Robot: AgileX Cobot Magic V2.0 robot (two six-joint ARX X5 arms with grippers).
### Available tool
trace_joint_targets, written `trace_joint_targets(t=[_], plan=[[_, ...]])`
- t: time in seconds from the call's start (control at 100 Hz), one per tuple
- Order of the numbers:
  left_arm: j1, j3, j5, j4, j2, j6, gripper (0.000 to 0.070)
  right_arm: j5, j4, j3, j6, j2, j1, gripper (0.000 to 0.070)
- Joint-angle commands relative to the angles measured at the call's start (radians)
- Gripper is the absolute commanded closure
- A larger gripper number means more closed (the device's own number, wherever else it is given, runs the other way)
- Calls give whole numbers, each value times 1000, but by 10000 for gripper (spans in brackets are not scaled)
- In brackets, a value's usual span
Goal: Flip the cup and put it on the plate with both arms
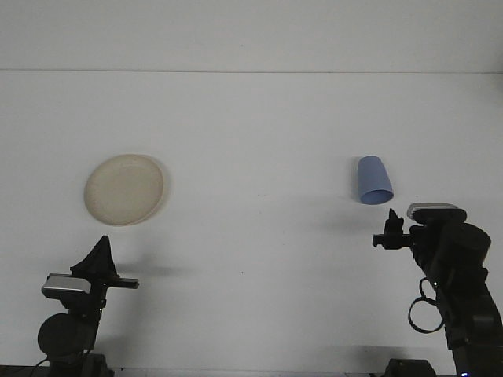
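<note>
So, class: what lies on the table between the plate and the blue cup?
Nothing: the front view shows bare white table between plate and blue cup.
</note>
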State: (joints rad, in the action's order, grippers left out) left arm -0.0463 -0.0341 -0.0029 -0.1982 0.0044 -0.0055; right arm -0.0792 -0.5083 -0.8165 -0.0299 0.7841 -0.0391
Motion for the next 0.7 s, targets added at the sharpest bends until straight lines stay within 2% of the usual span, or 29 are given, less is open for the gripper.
trace_joint_targets(t=[0.0,0.3,0.48,0.69], plan=[[0,20,0,-12,-1,10,688,-2,85,18,-6,29,0,295],[0,20,0,-12,-1,10,688,3,384,185,-5,145,-2,295],[0,20,0,-12,-1,10,688,31,569,275,-5,229,-2,295],[0,20,0,-12,-1,10,688,26,704,293,24,363,-2,295]])
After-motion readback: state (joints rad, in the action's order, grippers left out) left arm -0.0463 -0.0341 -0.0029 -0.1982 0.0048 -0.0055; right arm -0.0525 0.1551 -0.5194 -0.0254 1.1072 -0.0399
